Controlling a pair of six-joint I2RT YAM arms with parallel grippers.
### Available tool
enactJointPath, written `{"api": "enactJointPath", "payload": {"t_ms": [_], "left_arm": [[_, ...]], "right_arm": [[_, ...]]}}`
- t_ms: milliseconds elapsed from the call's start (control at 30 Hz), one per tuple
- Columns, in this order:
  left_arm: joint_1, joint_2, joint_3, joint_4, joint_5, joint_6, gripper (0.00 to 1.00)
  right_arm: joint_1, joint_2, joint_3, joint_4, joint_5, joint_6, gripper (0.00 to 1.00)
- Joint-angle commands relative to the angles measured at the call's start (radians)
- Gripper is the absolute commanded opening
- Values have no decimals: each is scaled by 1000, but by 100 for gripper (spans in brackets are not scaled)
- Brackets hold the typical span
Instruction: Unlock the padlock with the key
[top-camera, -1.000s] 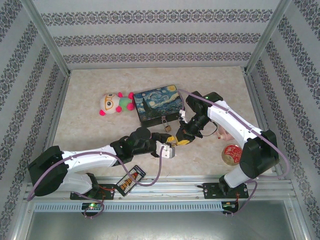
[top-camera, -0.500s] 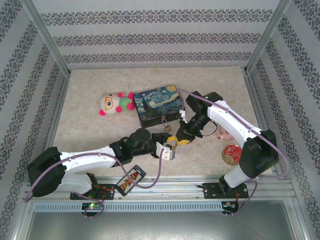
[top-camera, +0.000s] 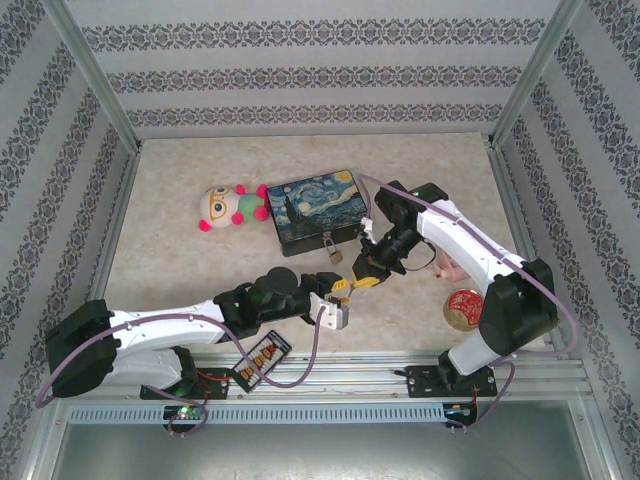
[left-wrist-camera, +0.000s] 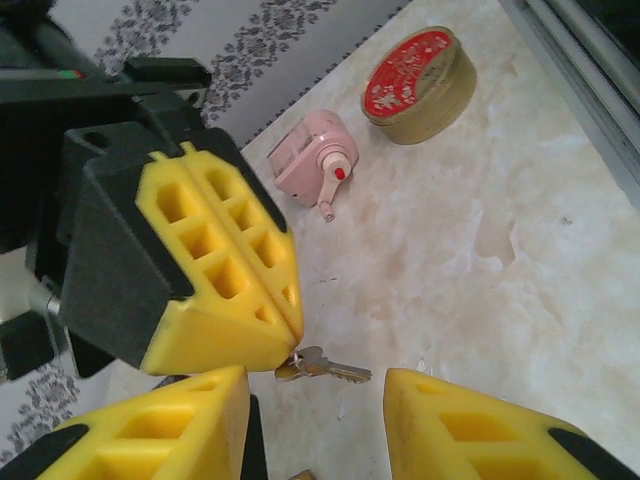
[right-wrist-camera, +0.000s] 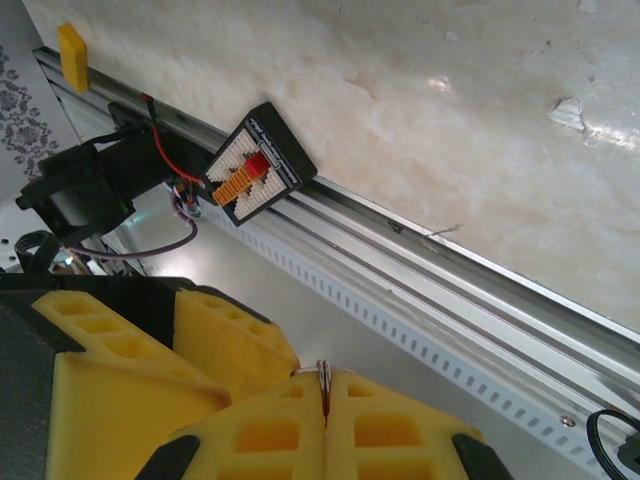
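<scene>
Overhead, the bench (top-camera: 190, 270) is a pale marbled slab. Three sides are closed by walls (top-camera: 300, 75) papered in grey floral bands, with bare aluminium posts at the corners. A slotted rail (top-camera: 330, 372) runs along the near edge.

Around the bench:
- A Starry-Night tin box (top-camera: 310, 205) sits mid-bench, with a plush toy (top-camera: 226, 205) just beside its left end.
- A round tin with a red lid (top-camera: 463, 307) lies near the right arm's base, and a small pink gadget (top-camera: 447, 268) lies just beyond it.
- A little black board with coloured rows (top-camera: 264, 355) rests at the near edge by the left arm.

The padlock (top-camera: 329, 251) rests against the box's near wall, shackle uppermost. Too small to tell whether it is latched.

Both arms reach into the middle, just in front of the box.
- Right tool (top-camera: 362, 279): yellow pads pressed together, clamped on the ring of the key (left-wrist-camera: 325, 369). The right wrist view shows the thin ring pinched in the seam between the pads. The key hangs at the fingertips, well clear of the bench.
- Left tool (left-wrist-camera: 318, 428): pads apart, nothing between them. It sits just beside the right tool, with the key over its gap.

The two tools crowd each other, nearly touching. The right tool's black and yellow bulk stands across the left half of the left wrist view. The padlock is near the tools and apart from the key.
</scene>
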Motion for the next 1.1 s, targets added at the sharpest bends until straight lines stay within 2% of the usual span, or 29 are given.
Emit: {"api": "enactJointPath", "payload": {"t_ms": [0, 133, 333, 500, 767, 1067], "left_arm": [[-14, 1, -33, 109, -23, -202, 40], [-14, -20, -102, 234, 2, -365, 42], [-10, -22, -86, 218, -179, -711, 46], [-10, -16, -104, 292, -143, -895, 47], [-10, 87, -42, 275, -160, -877, 49], [-9, 212, -5, 394, -235, -894, 37]], "right_arm": [[-13, -25, -19, 26, -4, 27, 0], [-31, -47, -37, 63, 7, 56, 0], [-41, -95, -59, 146, 75, 118, 0], [-41, -150, -109, 275, 111, 198, 0], [-35, -164, -117, 325, 104, 239, 0], [-21, -182, -131, 335, 105, 256, 0]]}}
